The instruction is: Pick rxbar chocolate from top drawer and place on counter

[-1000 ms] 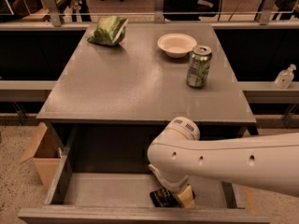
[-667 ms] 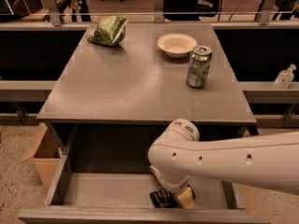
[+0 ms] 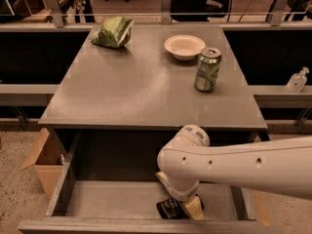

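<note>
The top drawer (image 3: 112, 199) stands pulled open below the counter (image 3: 141, 87). The rxbar chocolate (image 3: 169, 208), a small black bar, lies on the drawer floor near the front, right of the middle. My gripper (image 3: 187, 206) reaches down into the drawer from the right. Its tan fingers (image 3: 193, 208) are right at the bar's right end. The wrist hides much of the fingers and part of the bar.
On the counter stand a green snack bag (image 3: 113, 32) at the back left, a white bowl (image 3: 184, 47) and a green soda can (image 3: 207, 69) at the right. A brown cardboard box (image 3: 41, 160) sits on the floor left of the drawer. A white bottle (image 3: 297, 80) stands on the right ledge.
</note>
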